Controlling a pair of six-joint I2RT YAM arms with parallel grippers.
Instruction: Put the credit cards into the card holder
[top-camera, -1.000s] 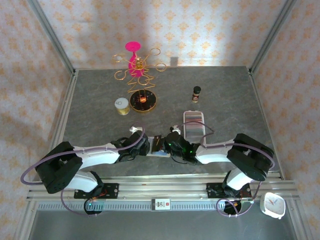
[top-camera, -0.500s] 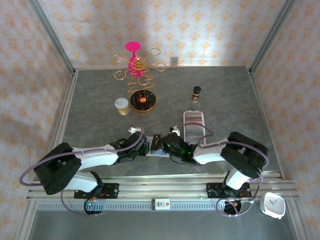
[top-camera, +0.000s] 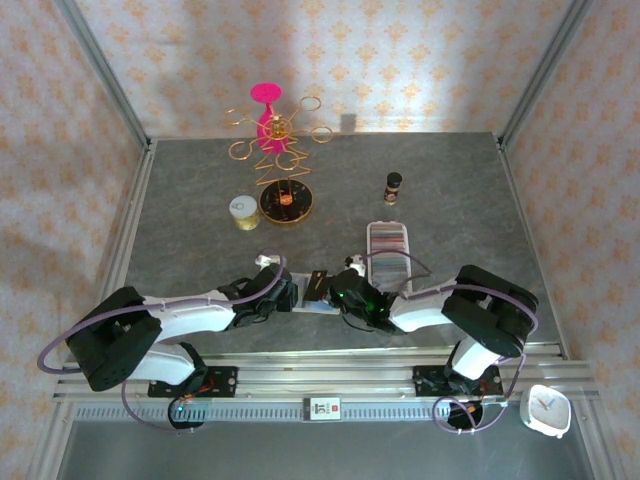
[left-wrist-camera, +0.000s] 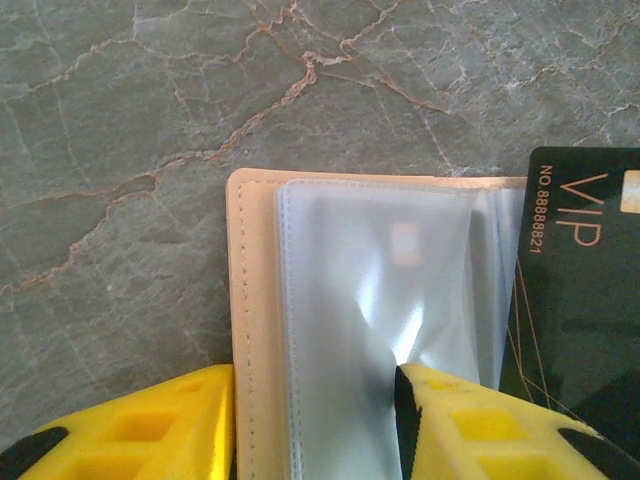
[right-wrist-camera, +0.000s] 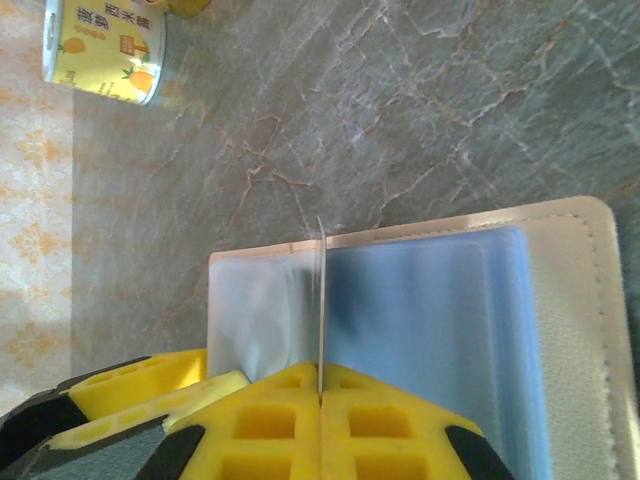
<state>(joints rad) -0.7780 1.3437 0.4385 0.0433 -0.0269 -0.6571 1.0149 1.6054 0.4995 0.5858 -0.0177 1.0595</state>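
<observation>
Edging right, the right fingers (right-wrist-camera: 270, 420) clamp a dark plastic VIP credit card (left-wrist-camera: 575, 300) at the beige leather-like card holder (left-wrist-camera: 250, 330) by the desk's (top-camera: 450, 180) near edge; the left fingers (left-wrist-camera: 130, 430) rest part open at its left side; more cards (top-camera: 388, 255) wait

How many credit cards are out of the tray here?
1: the dark VIP card, pinched in the right gripper at the open card holder. Others may be hidden inside it.

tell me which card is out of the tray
The dark VIP card, pinched in the right gripper at the open card holder; the other cards lie in the white tray.
</observation>
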